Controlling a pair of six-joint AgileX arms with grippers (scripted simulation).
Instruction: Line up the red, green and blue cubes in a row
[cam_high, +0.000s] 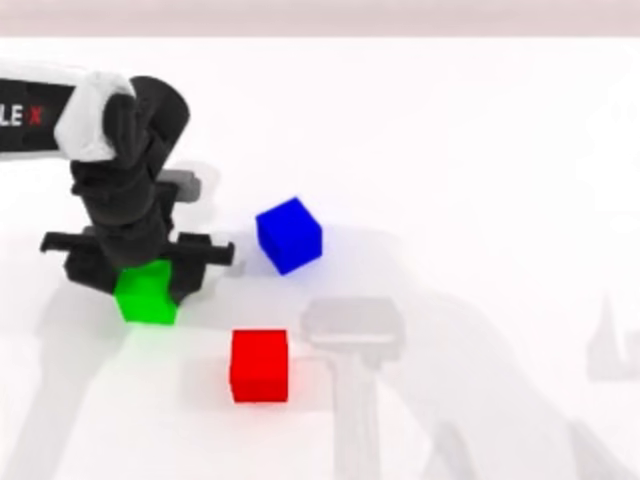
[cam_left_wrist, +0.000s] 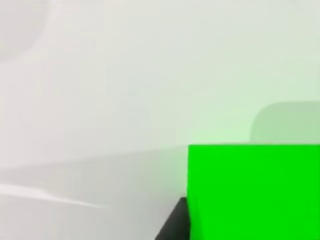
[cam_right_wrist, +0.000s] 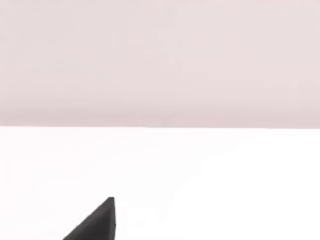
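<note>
I have my left gripper (cam_high: 150, 285) down over the green cube (cam_high: 146, 293), its fingers closed on the cube's sides, so I judge the cube is held for carrying into the row. In the left wrist view the green cube (cam_left_wrist: 252, 192) fills the near field, right between the fingers. Taking the red cube (cam_high: 259, 366) as landmark: the green one sits up and to its left, nearby; the blue cube (cam_high: 289, 235) lies above it, slightly right. My right arm is parked out of the top view.
</note>
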